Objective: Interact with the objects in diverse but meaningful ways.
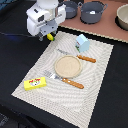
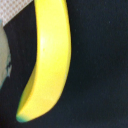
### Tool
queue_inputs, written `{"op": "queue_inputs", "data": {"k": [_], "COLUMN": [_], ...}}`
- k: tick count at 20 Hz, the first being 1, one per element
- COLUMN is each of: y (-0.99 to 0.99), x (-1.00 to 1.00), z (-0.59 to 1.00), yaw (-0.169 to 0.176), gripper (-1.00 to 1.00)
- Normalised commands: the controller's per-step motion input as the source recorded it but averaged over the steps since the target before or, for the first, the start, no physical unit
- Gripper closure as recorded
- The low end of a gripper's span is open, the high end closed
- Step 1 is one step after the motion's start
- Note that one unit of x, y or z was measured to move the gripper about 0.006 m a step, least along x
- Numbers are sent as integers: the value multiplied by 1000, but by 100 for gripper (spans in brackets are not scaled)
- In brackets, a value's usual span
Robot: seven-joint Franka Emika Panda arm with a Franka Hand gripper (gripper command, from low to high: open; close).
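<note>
A yellow banana with a green tip fills the wrist view and lies on the black table top. In the exterior view only its end shows under my white gripper, which hangs low right over it at the mat's far left corner. My fingers are hidden in the wrist view. The grey-blue two-handled pot stands at the back on a brown board. The pale blue carton stands on the striped placemat. The flat yellow box with red print lies at the mat's near left. I see no small white piece.
A round tan plate sits mid-mat, with an orange-handled knife behind it and an orange-handled fork in front. A second dark pot and a bowl stand at the back. The mat's edge shows beside the banana.
</note>
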Motion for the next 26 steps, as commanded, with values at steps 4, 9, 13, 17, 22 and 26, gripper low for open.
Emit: {"op": "queue_inputs", "data": {"k": [4, 9, 13, 17, 22, 26], "y": [79, 157, 189, 151, 71, 46], "x": [-637, -732, -675, -554, -185, -203], "z": [-161, -207, -205, -233, -92, -129], "yaw": [-44, -4, -11, -19, -28, -14], "gripper": [-100, -100, -100, -100, -100, 100]}}
